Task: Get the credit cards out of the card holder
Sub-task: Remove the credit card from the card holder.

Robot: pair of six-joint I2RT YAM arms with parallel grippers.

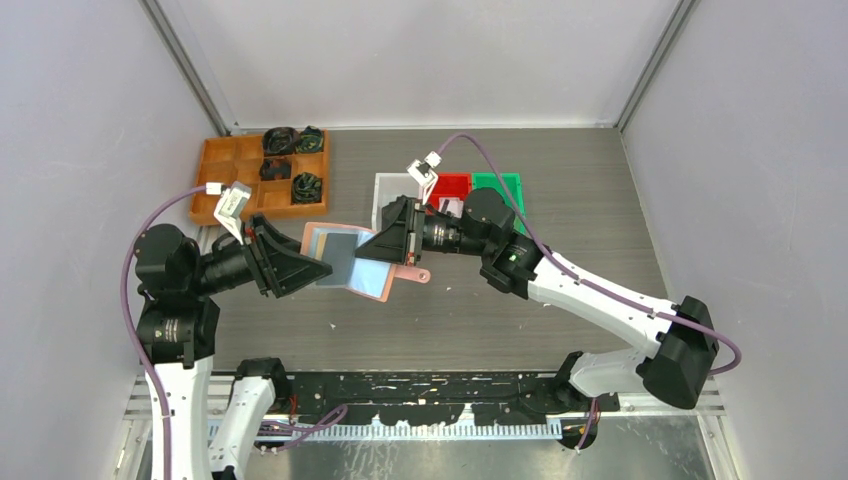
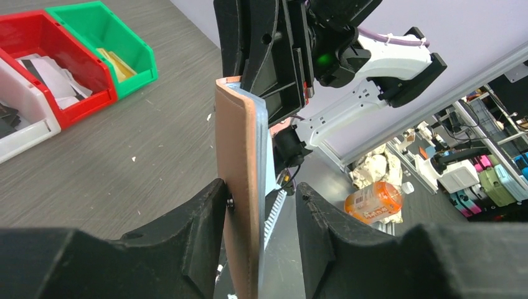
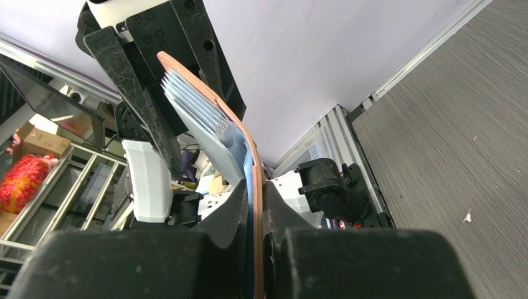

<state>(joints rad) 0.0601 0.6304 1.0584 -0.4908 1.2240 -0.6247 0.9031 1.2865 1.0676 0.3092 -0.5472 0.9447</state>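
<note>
A salmon-pink card holder hangs above the table's middle, with a dark grey card and a yellow one showing in its light blue sleeves. My right gripper is shut on the holder's right end; in the right wrist view the holder runs up from between the fingers, the light blue sleeves fanned along its left face. My left gripper stands open around the holder's left end. In the left wrist view the holder rests against the left finger, and a gap separates it from the right finger; gripper.
An orange compartment tray with dark items sits at the back left. White, red and green bins stand behind the holder. The red bin and green bin hold papers.
</note>
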